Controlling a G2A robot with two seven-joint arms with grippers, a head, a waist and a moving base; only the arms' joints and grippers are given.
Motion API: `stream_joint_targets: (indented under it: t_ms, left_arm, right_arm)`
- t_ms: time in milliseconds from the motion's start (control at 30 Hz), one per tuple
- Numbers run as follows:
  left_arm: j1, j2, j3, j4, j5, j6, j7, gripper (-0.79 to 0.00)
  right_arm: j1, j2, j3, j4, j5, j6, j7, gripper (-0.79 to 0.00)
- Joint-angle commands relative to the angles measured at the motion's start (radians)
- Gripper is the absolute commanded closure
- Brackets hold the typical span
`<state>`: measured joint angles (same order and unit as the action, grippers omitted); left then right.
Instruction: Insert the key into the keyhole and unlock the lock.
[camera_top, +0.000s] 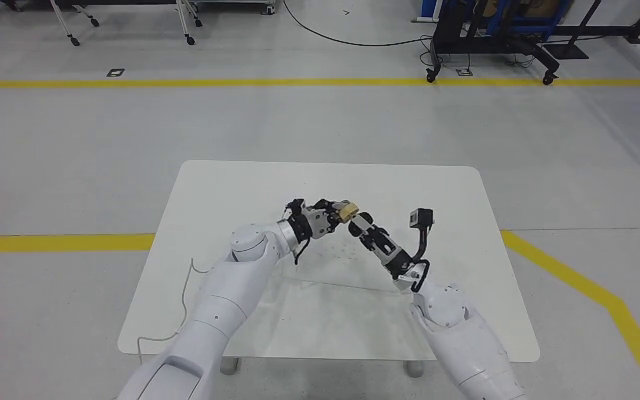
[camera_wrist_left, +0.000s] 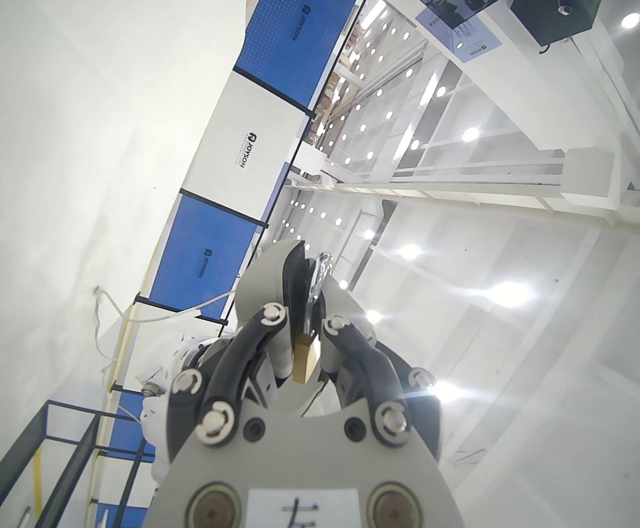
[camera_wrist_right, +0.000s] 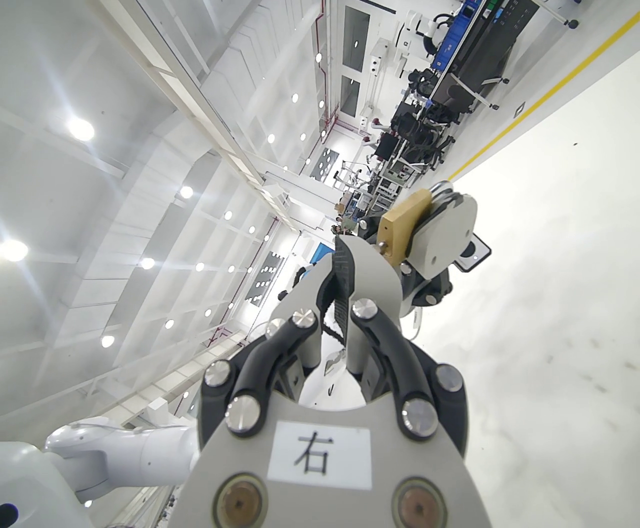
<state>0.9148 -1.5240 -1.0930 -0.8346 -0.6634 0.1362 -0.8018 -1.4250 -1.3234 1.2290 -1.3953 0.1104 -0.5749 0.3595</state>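
From where I stand, the left gripper (camera_wrist_left: 311, 280) is clamped tight on a small brass padlock (camera_wrist_left: 305, 361) with a silver steel shackle (camera_wrist_left: 320, 272). The shackle sits pinched between the two pale fingers, up at their tips. The brass body lies lower between them, nearer the palm. One flat end of the padlock pokes out past the edge of the fingers and faces the other arm.

The right gripper (camera_wrist_right: 345, 250) stands just beside the padlock, its tips close against that bare brass end. Its fingers are drawn narrow, the ribbed black pads pressed nearly together. A short silvery metal stub (camera_wrist_right: 382, 245) sticks out of the brass end just beside the right gripper's fingertips. It may be the key, but it is too small to be sure. I cannot tell whether the fingers actually grip it, as the nearer finger hides that spot.

The rounded white table (camera_top: 230, 200) lies below both grippers, which meet tip to tip over its middle.
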Motion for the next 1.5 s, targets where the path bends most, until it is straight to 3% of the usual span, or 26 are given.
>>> stream_joint_targets:
  t_ms: [0, 433, 567, 600, 700, 733, 767, 1100, 1267, 1300, 1333, 1367, 1467]
  left_arm:
    - [0.0, 0.001, 0.002, 0.0, 0.005, -0.002, -0.002, 0.0]
    - [-0.001, 0.002, 0.009, 0.002, 0.001, 0.0, -0.02, 0.0]
    - [0.003, 0.004, 0.006, -0.01, 0.032, -0.074, 0.032, 0.0]
    - [0.006, 0.004, 0.005, -0.016, 0.046, -0.105, 0.053, 0.0]
    - [0.017, 0.006, 0.011, -0.037, 0.12, -0.214, 0.128, 0.0]
    - [0.021, 0.007, 0.014, -0.044, 0.144, -0.247, 0.149, 0.0]
    - [0.025, 0.007, 0.018, -0.048, 0.163, -0.27, 0.162, 0.0]
    - [0.038, 0.01, 0.047, -0.072, 0.34, -0.405, 0.274, 0.0]
    - [0.053, 0.01, 0.051, -0.089, 0.379, -0.482, 0.303, 0.0]
    - [0.056, 0.011, 0.05, -0.091, 0.377, -0.487, 0.301, 0.0]
    - [0.057, 0.011, 0.049, -0.092, 0.377, -0.489, 0.3, 0.0]
    - [0.059, 0.011, 0.048, -0.093, 0.376, -0.492, 0.302, 0.0]
    - [0.059, 0.01, 0.047, -0.095, 0.367, -0.486, 0.29, 0.0]
  right_arm:
    - [0.006, -0.001, -0.003, 0.007, 0.001, -0.001, -0.004, 0.0]
    - [0.026, -0.004, -0.018, 0.04, -0.013, 0.013, -0.034, 0.0]
    - [0.016, -0.003, -0.011, 0.022, -0.022, 0.001, -0.043, 0.0]
    - [0.009, -0.001, -0.007, 0.012, -0.029, -0.001, -0.048, -0.049]
    - [-0.017, 0.002, 0.006, -0.025, -0.057, -0.001, -0.065, -0.379]
    - [-0.027, 0.004, 0.012, -0.038, -0.073, 0.006, -0.079, -0.727]
    - [-0.037, 0.005, 0.02, -0.051, -0.094, 0.02, -0.106, -0.785]
    - [-0.045, 0.005, 0.029, -0.059, -0.118, 0.037, -0.144, -0.785]
    - [-0.061, 0.005, 0.023, -0.073, 0.131, 0.092, -0.012, -0.776]
    - [-0.057, 0.006, 0.03, -0.07, 0.19, 0.12, 0.032, -0.702]
    - [-0.052, 0.008, 0.039, -0.067, 0.239, 0.144, 0.068, -0.573]
    - [-0.05, 0.009, 0.043, -0.062, 0.287, 0.171, 0.104, -0.391]
    - [-0.037, 0.013, 0.055, -0.047, 0.396, 0.261, 0.199, -0.329]
